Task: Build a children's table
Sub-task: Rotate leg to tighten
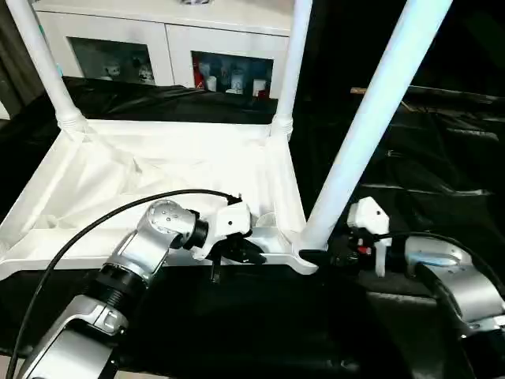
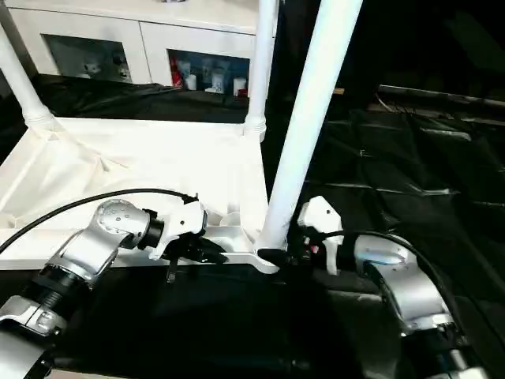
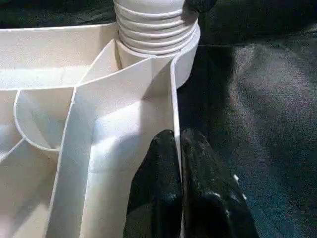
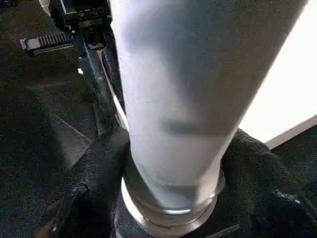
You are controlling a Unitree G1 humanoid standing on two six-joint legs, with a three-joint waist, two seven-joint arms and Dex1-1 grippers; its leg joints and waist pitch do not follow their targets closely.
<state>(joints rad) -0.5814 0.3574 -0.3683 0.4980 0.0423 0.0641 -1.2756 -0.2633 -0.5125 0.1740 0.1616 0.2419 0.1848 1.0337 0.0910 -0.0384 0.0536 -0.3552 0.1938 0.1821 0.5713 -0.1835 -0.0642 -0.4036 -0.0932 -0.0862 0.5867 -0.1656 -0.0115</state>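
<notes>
The children's table (image 1: 158, 181) lies upside down on the black cloth (image 1: 442, 166), left of centre in the frame, its legs pointing up toward the top edge. The left gripper (image 3: 178, 148) is pinched tight on the tabletop's near rim. The right gripper (image 4: 171, 163) brackets the base of the near leg (image 1: 371, 118), one finger on each side.

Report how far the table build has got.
Done: the top lies upside down on the black cloth with two far legs standing in their corner sockets. In hand: a third leg stands in the near socket, the right gripper around its base; the left gripper pinches the top's rim. Left: no fourth leg visible; the table then needs turning upright.
</notes>
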